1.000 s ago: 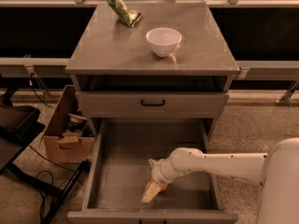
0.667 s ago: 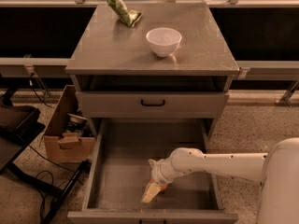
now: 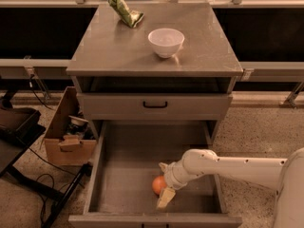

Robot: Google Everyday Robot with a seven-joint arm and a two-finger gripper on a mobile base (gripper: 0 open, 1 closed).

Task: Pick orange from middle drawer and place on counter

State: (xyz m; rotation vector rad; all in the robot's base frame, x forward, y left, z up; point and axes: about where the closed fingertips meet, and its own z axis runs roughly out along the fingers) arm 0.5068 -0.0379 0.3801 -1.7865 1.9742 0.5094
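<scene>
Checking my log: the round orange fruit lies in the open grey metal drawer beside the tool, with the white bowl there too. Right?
No: the camera view shows the white bowl on the grey counter. The orange fruit lies in the grey metal drawer beside the tool.

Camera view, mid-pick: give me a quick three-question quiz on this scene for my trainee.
1. True or false: the orange lies on the counter.
2. Where is the gripper? A: above the counter. B: inside the middle drawer, right beside the orange. C: out of view.
3. Fill in: on the counter are a green packet and a white ____.
Key: 1 false, it lies in the middle drawer; 2 B; 3 bowl.
</scene>
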